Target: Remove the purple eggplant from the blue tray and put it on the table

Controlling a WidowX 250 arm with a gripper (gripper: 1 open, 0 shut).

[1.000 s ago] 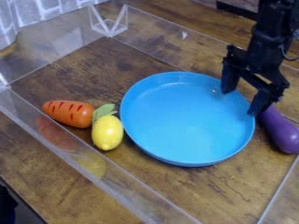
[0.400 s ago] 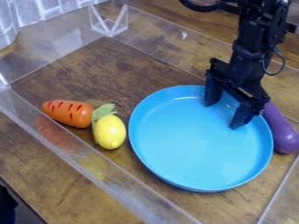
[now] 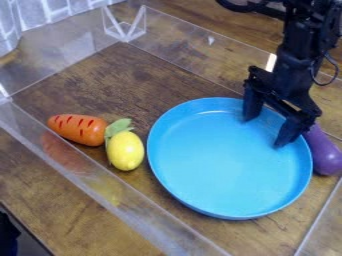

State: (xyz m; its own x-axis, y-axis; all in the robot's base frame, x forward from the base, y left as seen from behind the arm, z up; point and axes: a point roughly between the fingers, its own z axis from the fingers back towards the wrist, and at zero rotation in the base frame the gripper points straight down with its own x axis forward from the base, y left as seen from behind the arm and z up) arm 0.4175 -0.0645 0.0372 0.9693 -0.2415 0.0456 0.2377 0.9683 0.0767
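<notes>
Fingers [image 3: 281,112] spread, purple eggplant [image 3: 325,153] on table just right.

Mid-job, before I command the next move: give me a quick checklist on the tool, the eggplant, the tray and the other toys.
1. Tool open and empty: ok.
2. Purple eggplant out of the blue tray: ok, it lies on the table beside the right rim.
3. Eggplant free of the tool: ok; one finger stands right next to it.
4. Tray empty: ok, nothing lies inside.
5. Carrot and lemon out of the way: ok, both left of the tray.
6. Whole eggplant visible: not ok, the picture edge cuts it off.
</notes>
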